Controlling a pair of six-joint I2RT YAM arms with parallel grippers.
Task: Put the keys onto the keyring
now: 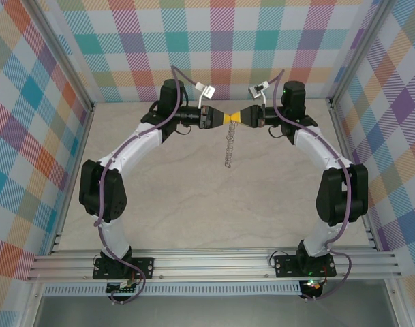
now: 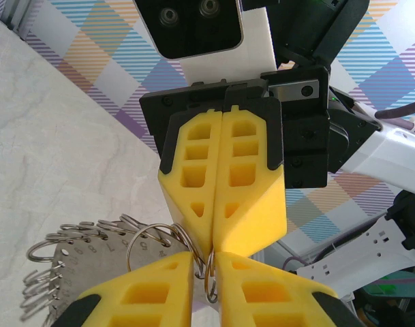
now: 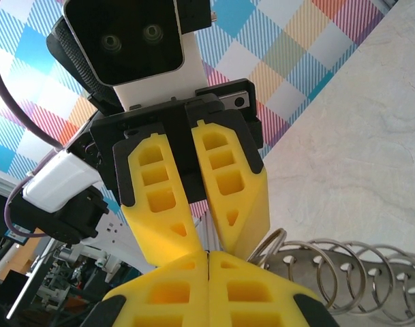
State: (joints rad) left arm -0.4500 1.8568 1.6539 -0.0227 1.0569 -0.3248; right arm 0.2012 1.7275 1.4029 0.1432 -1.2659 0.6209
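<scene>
Yellow foam fingers, chunky and full of square holes, meet tip to tip over the far part of the pale, stone-looking table. The left gripper has its two wedge tips nearly closed on a thin round wire loop, which pokes out of the crack between them. The right gripper has its tips pressed flat together, with just a thin line left between. I cannot tell if anything is caught in there.

The keyring hangs down from the spot where the two grippers touch, and in the top view it dangles like a little chain. Close up it is a flat, dull grey metal band with small round holes. Lots of shiny silver wire loops stick out along its edge, just beside the yellow tips.
</scene>
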